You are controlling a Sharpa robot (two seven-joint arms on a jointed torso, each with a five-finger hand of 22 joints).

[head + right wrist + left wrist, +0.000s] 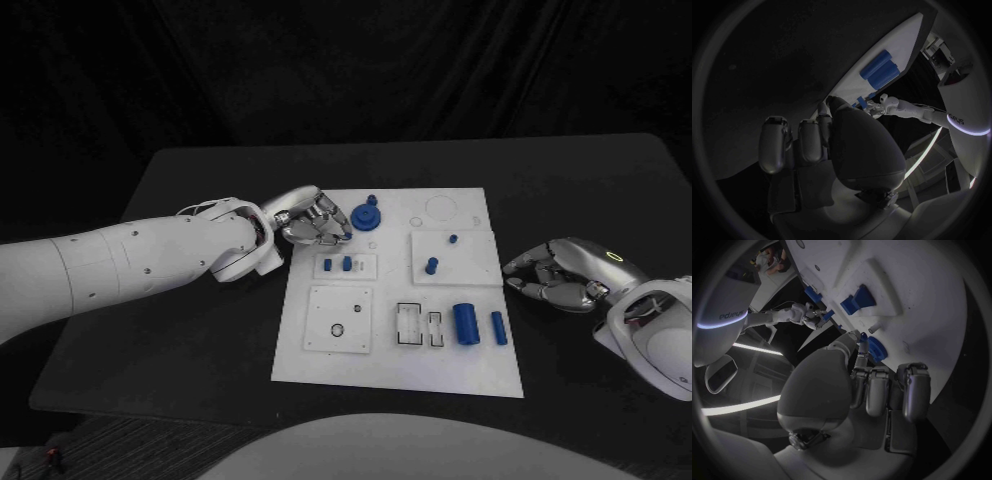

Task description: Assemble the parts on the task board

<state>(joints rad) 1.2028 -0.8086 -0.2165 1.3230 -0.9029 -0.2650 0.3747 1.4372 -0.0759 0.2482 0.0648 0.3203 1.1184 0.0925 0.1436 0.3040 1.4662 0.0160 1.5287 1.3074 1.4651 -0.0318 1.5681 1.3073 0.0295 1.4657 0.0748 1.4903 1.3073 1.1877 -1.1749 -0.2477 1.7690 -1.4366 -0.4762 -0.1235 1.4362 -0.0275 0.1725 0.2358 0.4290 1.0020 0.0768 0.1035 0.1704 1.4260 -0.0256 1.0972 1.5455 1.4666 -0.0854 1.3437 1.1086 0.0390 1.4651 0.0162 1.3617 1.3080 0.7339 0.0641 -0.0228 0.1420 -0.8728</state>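
While the left hand [310, 222] pinches a small blue plastic peg [862, 338] at the white rectangular task board's [332, 370] eleven o'clock, misalignment could jam it; the right hand [555, 275] rests curled, holding nothing.

The black worktop [188, 330] is carrying the white task board [418, 370], which is lying flat at its middle.

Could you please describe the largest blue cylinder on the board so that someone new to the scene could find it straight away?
Start at the white task board in the middle of the black table and go to its near right area, towards the right hand. There the large blue cylinder lies on its side. It is much thicker than the slim blue rod beside it, and bigger than every other blue piece.
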